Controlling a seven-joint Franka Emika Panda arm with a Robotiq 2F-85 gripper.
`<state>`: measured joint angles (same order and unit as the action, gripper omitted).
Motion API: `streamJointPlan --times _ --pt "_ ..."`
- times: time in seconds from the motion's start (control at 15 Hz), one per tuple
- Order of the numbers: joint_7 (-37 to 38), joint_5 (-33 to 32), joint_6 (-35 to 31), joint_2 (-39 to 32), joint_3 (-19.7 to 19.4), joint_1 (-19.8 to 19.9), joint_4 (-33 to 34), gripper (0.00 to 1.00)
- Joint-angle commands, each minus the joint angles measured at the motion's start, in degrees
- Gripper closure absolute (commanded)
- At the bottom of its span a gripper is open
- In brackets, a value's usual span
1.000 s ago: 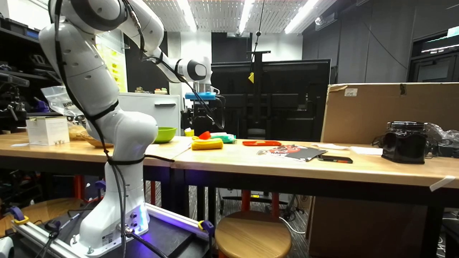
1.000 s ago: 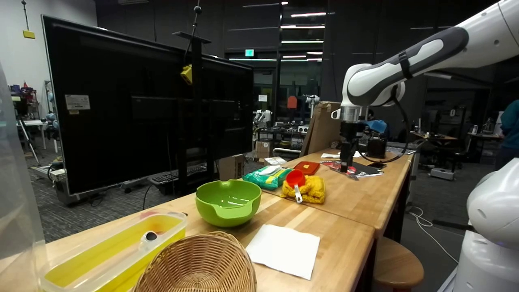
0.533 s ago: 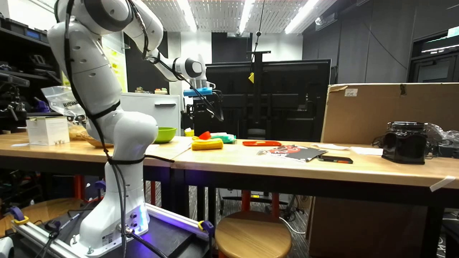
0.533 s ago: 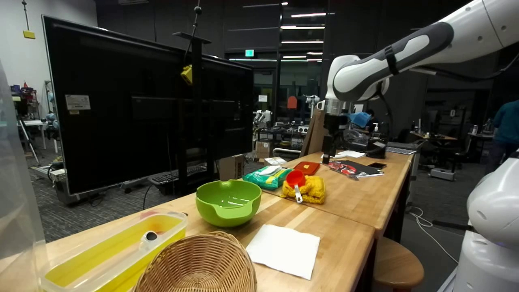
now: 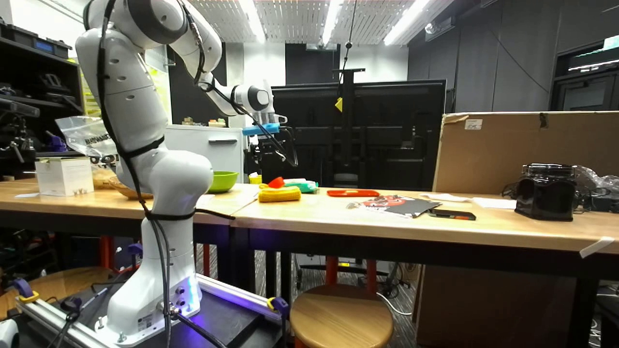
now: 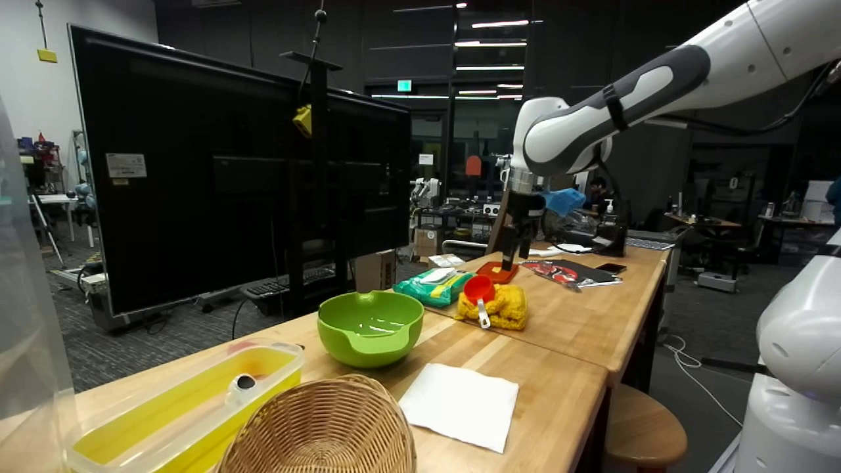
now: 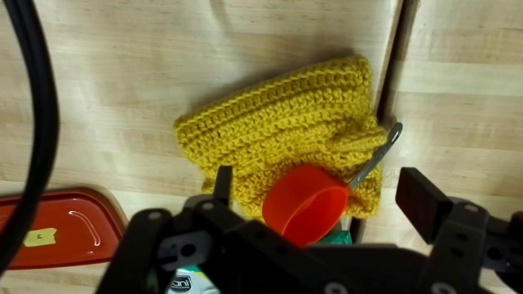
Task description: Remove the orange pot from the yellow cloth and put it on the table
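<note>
One orange measuring cup (image 7: pixel 288 195); one yellow crocheted cloth (image 7: pixel 278 126); one lime-green bowl (image 6: pixel 360 348); one red tray (image 7: pixel 69 241); one two-fingered gripper (image 7: pixel 318 192). Cup: smooth, rounded, grey-handled, tilted atop the cloth. Gripper: fingers spread wide, holding nothing; in an exterior view, cup (image 6: pixel 478 288) lower and left of it, apart.

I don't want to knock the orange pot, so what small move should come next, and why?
I'd probably ease the open pincer slightly down toward the orange pot. In the wrist view the pot lies tilted on the yellow cloth, framed between the spread fingers; in both exterior views the pincer hangs clear of it. Depth is hard to judge, so a short step seems safest.
</note>
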<state>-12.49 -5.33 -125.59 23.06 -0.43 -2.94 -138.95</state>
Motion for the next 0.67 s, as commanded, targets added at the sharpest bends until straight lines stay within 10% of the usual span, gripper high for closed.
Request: streamJointPlan --times 0.0,0.6 --pt "3.8 -1.1 -2.2 -2.6 2.0 0.0 1.7 0.0" --pt "10.2 -4.0 -5.8 -7.5 4.7 1.0 3.7 0.0"
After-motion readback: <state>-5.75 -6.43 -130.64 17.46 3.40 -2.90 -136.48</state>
